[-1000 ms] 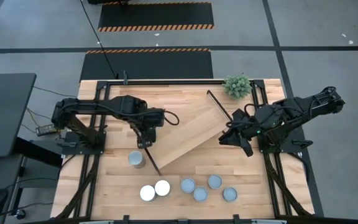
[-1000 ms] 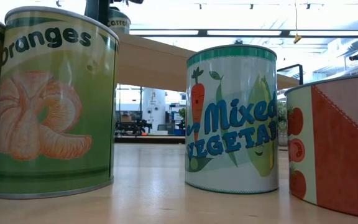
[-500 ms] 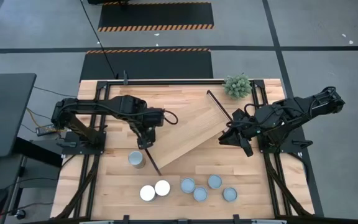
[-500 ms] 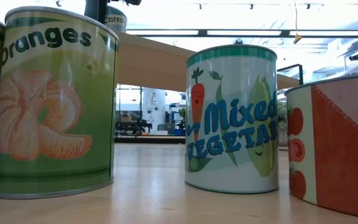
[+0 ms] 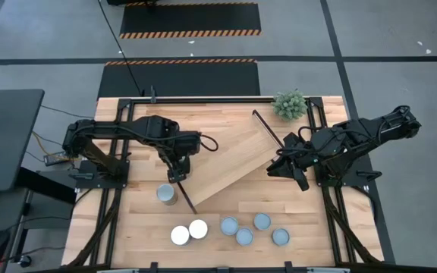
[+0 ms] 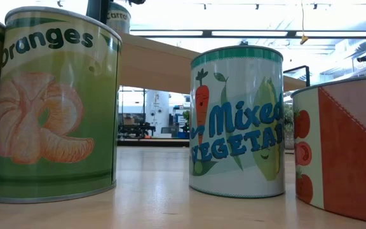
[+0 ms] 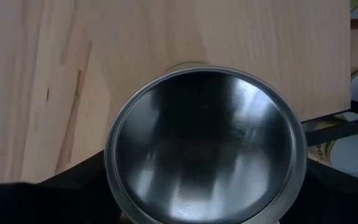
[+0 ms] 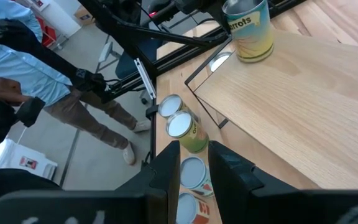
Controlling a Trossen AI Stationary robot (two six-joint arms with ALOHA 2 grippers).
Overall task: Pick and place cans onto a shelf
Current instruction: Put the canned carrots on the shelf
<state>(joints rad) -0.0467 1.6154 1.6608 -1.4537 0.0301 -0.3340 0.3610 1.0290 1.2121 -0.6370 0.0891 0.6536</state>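
The shelf [image 5: 230, 155] lies slantwise across the middle of the table. At its near-left end my left gripper [image 5: 177, 173] points down, shut on a "Carrots" can [image 8: 248, 31], which is hidden beneath it in the high view. The left wrist view looks onto the can's silvery top [image 7: 204, 143]. One grey-topped can [image 5: 167, 194] stands on the table beside that shelf end. Two white-topped cans [image 5: 189, 232] and several blue-grey-topped cans [image 5: 253, 229] stand near the front edge. My right gripper [image 8: 194, 168] waits raised at the table's right, its fingers a little apart with nothing between them. My left gripper comes from above, pointing down, with one finger on each side of the Carrots can just below its top rim [image 7: 112, 180]. The can stands upright with its base [image 8: 255, 57] at the shelf's surface. The can's wide top hides how far back it reaches between the fingers.
A small green plant [image 5: 290, 104] stands at the far right of the table. In the low view the Oranges can [image 6: 56, 102], Mixed Vegetables can [image 6: 237, 121] and a tomato can [image 6: 342, 152] fill the foreground. A person [image 8: 23, 74] stands beyond the table's front edge.
The Carrots can in my left gripper has shifted slightly: in the low view its label shows a little higher than before. The gripper has stayed over the shelf's near-left end.
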